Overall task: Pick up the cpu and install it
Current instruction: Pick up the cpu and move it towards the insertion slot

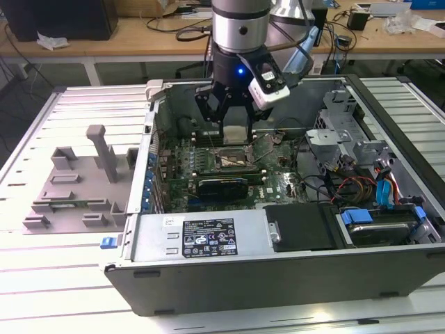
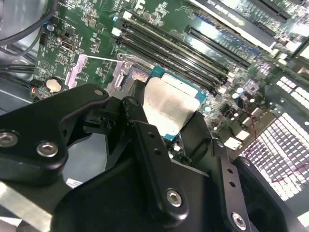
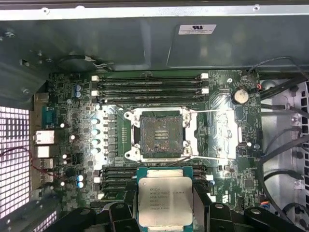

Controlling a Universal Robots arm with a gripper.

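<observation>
A robot arm (image 1: 240, 28) reaches down from the top centre of the exterior view into an open computer case (image 1: 278, 285). The case lies flat on a pale, slatted metal table (image 1: 69, 292). The arm's black gripper (image 1: 235, 129) is closed partway, its two fingers pinching the cpu (image 1: 235, 136) by opposite edges with the silver top showing. The chip hangs in the air just above the green motherboard (image 1: 208, 163), close to the square socket (image 1: 233, 158) but not touching it. In the first wrist view the socket's contacts lie uncovered. On the exterior view's left, a grey plastic holder (image 1: 76, 188) sits on the table beside the case. Wooden desks (image 1: 139, 31) strewn with cables run along the back of the room.
</observation>
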